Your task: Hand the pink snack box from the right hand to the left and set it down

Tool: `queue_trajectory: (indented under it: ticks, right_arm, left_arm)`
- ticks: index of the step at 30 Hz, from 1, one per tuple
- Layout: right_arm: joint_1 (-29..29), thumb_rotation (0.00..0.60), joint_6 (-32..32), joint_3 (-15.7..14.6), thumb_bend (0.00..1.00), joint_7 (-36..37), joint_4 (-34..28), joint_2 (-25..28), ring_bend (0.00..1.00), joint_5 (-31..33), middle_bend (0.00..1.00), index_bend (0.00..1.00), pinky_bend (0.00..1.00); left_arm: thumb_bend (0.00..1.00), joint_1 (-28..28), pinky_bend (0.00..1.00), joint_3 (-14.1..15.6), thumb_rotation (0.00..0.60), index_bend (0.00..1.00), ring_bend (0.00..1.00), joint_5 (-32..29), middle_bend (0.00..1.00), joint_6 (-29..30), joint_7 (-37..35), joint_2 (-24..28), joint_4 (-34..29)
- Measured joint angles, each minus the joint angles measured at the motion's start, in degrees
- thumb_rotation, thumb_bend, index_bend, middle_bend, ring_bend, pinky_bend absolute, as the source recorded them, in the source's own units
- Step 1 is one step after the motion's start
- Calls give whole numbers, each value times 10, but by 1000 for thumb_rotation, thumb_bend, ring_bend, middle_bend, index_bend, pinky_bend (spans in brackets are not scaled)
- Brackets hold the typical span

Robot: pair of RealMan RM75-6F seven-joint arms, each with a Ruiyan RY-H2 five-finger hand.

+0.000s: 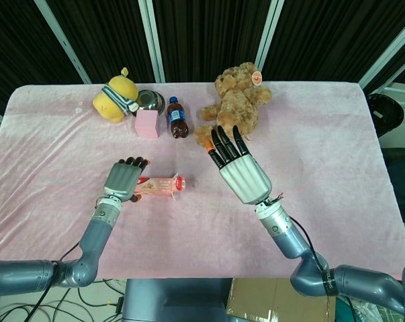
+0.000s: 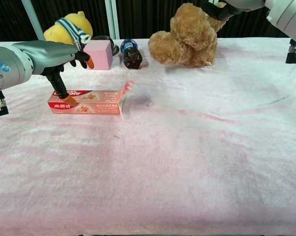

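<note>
The pink snack box (image 1: 158,186) lies flat on the pink tablecloth, its opened flap end (image 2: 128,88) pointing right. My left hand (image 1: 123,180) hovers over the box's left end. In the chest view its thumb (image 2: 63,91) touches the front of the box (image 2: 89,101), while the other fingers stretch out above and behind it, off the box. My right hand (image 1: 239,168) is raised right of centre, fingers spread and empty. Its dark fingertips (image 2: 217,7) and silver wrist show at the top edge of the chest view.
Along the far side stand a yellow plush toy (image 1: 115,100), a metal bowl (image 1: 148,100), a pink cube (image 1: 146,123), a small cola bottle (image 1: 178,119) and a brown teddy bear (image 1: 237,100). The bear lies just beyond my right hand.
</note>
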Motion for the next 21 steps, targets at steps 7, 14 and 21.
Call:
queue_trajectory:
  ticks: [7, 14, 21]
  right_arm:
    - [-8, 600, 4, -2, 336, 7, -5, 5, 8, 4, 86, 78, 146]
    - [-63, 600, 33, -19, 200, 52, -56, 26, 5, 40, 41, 10, 140]
    - [-161, 600, 69, -71, 125, 190, -122, 112, 0, 64, 0, 0, 100]
  left_arm:
    - [115, 6, 175, -3, 600, 126, 75, 17, 88, 8, -20, 5, -12]
    - [113, 44, 108, 14, 600, 95, 14, 104, 33, 39, -83, 28, -47]
    - [86, 129, 52, 86, 600, 8, 0, 306, 0, 107, -207, 71, -50]
